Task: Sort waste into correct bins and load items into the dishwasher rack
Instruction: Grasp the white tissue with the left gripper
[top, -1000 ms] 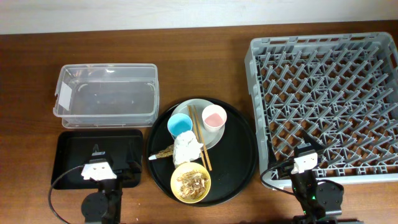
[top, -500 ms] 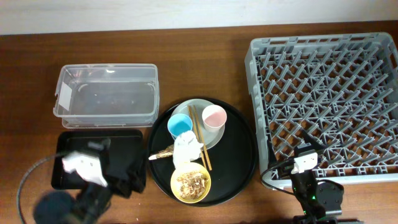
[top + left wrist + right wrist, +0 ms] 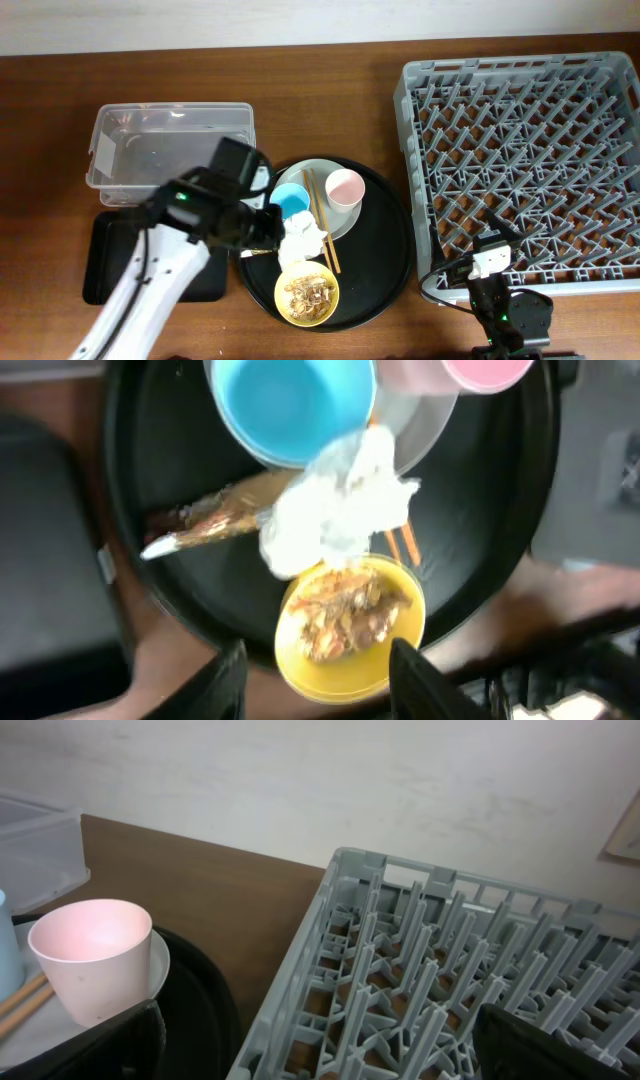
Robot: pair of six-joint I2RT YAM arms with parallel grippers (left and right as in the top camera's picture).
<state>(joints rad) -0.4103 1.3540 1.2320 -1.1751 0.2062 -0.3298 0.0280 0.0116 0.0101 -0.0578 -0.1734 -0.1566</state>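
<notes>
Looked down on a brown wooden counter with one arm at each near corner. Found the left gripper reached out over the left side of a large round black tray. Saw its fingers partly open in the wrist view, grasping nothing, hanging over a yellow bowl at the tray's near edge. Noted loose brownish-white food scraps lying inside that bowl. Found a crumpled white tissue just beyond the bowl, near the tray's middle, close to the left fingertips but apart from them. Made out a small gold-brown wrapper lying flat to the left of the tissue, one end tucked against it. Placed a pale grey-white round plate at the tray's far side, with a small blue cup upright at its left edge and a small pink cup upright on its right. Traced a pair of thin wooden chopsticks from the plate, between the two cups, past the tissue toward the bowl. Located a clear rectangular plastic box at the far left of the counter, and a shallow black rectangular tray just in front of it, partly hidden under the left arm. Located the large grey dishwasher rack on the right side, beside the round tray. Found the right gripper low at the rack's near left corner, fingers held well apart and empty, facing the pink cup and the rack's pegs
</notes>
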